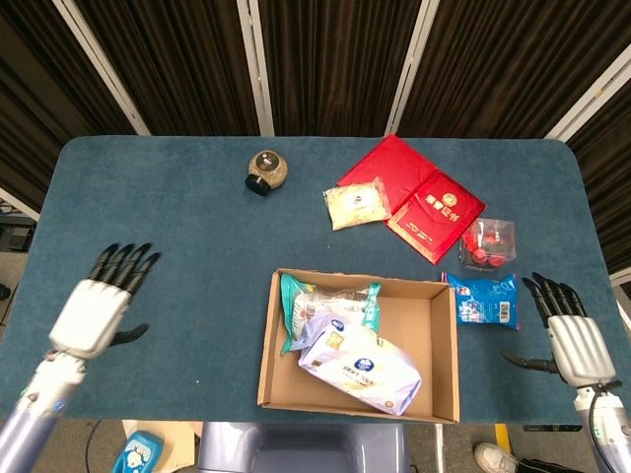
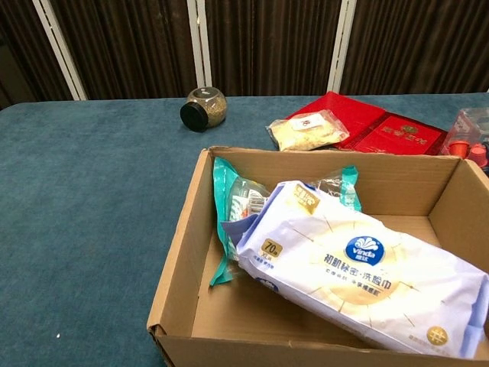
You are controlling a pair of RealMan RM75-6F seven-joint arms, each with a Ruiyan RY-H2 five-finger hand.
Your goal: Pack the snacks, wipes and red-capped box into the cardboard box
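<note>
The cardboard box (image 1: 442, 345) (image 2: 177, 275) sits at the table's front middle. Inside lie a white-and-blue wipes pack (image 1: 360, 370) (image 2: 359, 271) and, partly under it, a green snack bag (image 1: 320, 301) (image 2: 233, 206). A blue snack packet (image 1: 485, 300) lies on the cloth right of the box. Behind that packet stands a clear box with red caps (image 1: 489, 243) (image 2: 467, 138). A pale snack bag (image 1: 357, 203) (image 2: 309, 129) lies on a red folder. My left hand (image 1: 99, 304) is open at the far left. My right hand (image 1: 574, 341) is open at the front right. Neither hand shows in the chest view.
An open red folder lies at the back right. A round jar (image 1: 266, 170) (image 2: 203, 108) with a dark lid lies on its side at the back middle. The blue cloth table (image 1: 168, 227) ends just left of my left hand.
</note>
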